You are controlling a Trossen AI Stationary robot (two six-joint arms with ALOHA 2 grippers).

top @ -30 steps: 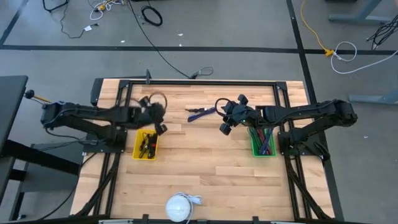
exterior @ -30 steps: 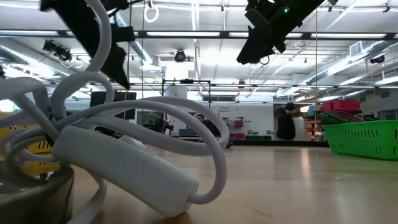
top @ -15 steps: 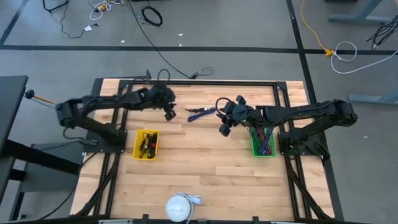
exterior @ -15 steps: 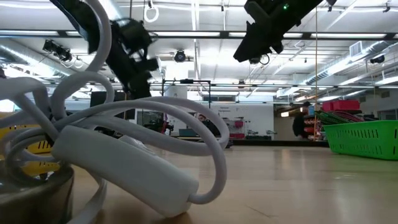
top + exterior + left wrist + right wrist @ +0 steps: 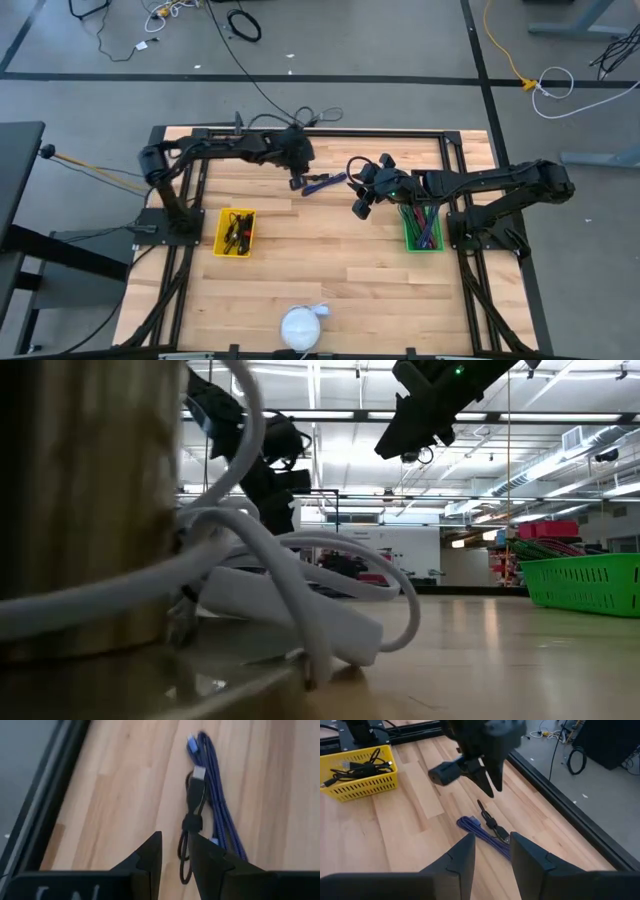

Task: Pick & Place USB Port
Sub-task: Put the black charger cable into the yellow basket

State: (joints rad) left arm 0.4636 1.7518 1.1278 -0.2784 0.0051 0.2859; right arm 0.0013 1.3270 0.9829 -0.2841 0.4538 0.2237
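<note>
The table (image 5: pixel 330 260) held a green basket (image 5: pixel 421 238) and a yellow bin (image 5: pixel 235 232). Both grippers hovered over the cables: left gripper (image 5: pixel 297 176) and right gripper (image 5: pixel 362 203), jaws slightly apart, empty. The black USB cable (image 5: pixel 192 827) lay beside the purple cable (image 5: pixel 215 805), far edge.

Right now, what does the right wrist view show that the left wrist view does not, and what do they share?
Only the right wrist view shows the yellow basket of dark cables and the left gripper hovering above the table. Only the left wrist view shows the silver plug of the black cable up close. Both show the blue cable beside the black one on the wooden table.
</note>
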